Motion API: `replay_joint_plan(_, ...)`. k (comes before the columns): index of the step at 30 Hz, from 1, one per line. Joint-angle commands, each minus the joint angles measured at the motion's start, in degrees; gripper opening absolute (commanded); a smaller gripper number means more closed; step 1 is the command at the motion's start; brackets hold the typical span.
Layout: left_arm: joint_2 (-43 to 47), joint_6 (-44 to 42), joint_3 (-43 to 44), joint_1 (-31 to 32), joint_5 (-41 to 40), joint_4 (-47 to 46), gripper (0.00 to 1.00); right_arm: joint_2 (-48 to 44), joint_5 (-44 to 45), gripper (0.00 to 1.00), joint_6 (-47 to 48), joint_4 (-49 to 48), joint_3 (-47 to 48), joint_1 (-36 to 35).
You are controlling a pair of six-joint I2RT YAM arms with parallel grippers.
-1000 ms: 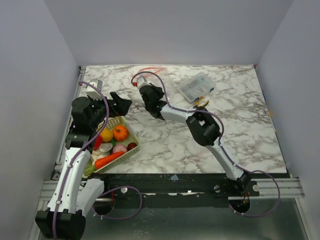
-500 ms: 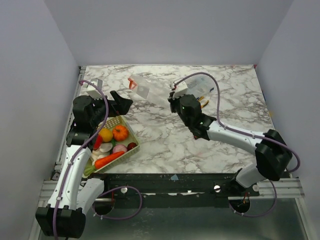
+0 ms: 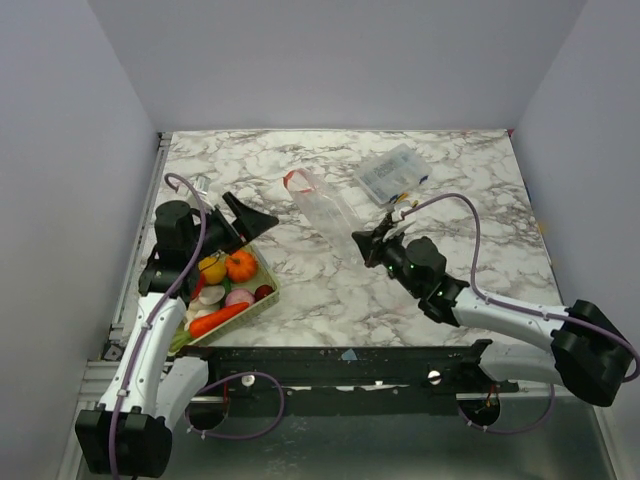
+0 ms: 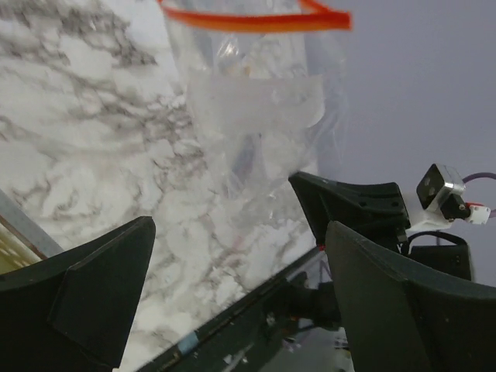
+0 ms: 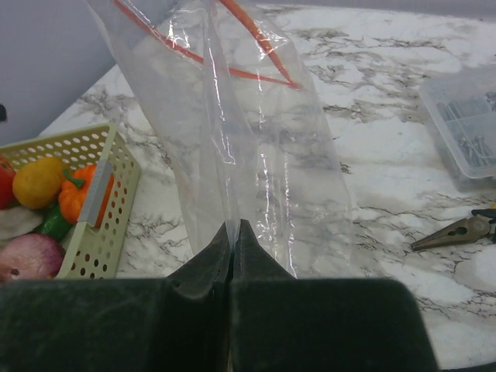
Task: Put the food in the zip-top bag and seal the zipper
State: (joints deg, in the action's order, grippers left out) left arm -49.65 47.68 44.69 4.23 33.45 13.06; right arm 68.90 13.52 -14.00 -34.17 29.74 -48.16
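Observation:
The zip-top bag hangs stretched in the air over the middle of the table, its red-orange zipper at the far left end. My right gripper is shut on the bag's bottom edge; in the right wrist view the jaws pinch the clear plastic. My left gripper is open and empty above the basket's far corner, facing the bag and its zipper. The food, including a pumpkin, a carrot and yellow, white and pink pieces, lies in the basket.
The pale green mesh basket sits at the near left; it also shows in the right wrist view. A clear plastic box of small parts and pliers lie at the far right, with the pliers close to the bag.
My right arm has swung from the far side toward the middle of the table, carrying the bag with it. My left gripper has shifted slightly right and turned toward the bag.

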Motion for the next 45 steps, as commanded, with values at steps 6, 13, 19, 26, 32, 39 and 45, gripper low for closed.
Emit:
replay_joint_plan(6, 6.79, 29.14, -7.52, -0.66, 3.48, 2.11, 0.89, -9.85, -3.28, 0.0, 0.33, -6.49, -7.22, -0.09)
replay_joint_plan(13, -1.02, 42.38, -5.19, -0.8, 6.42, 2.25, 0.89, -16.15, -7.31, 0.0, 4.01, -5.94, -10.72, -0.09)
replay_joint_plan(19, -5.07, 44.4, 1.69, -0.32, 4.24, 9.43, 0.9, -19.02, -13.07, 0.0, 6.39, -4.84, -11.24, -0.09)
replay_joint_plan(26, -15.46, 40.74, 9.67, 2.34, 3.32, 16.31, 0.94, -17.4, -15.82, 0.0, 8.59, -1.46, -8.86, -0.05)
replay_joint_plan(32, -22.9, 19.3, 17.23, 6.83, 2.23, 13.58, 0.87, -6.95, -15.6, 0.01, 10.37, 17.93, 3.98, -0.18)
replay_joint_plan(39, -19.24, 3.3, 10.54, 8.76, 1.17, 5.03, 0.89, 1.26, -22.23, 0.04, 6.15, 26.39, 6.31, -2.29)
replay_joint_plan(45, -19.76, -12.58, 13.39, 9.97, 3.23, 9.54, 0.9, 5.8, -34.18, 0.41, -1.51, 27.84, 8.16, -2.35)
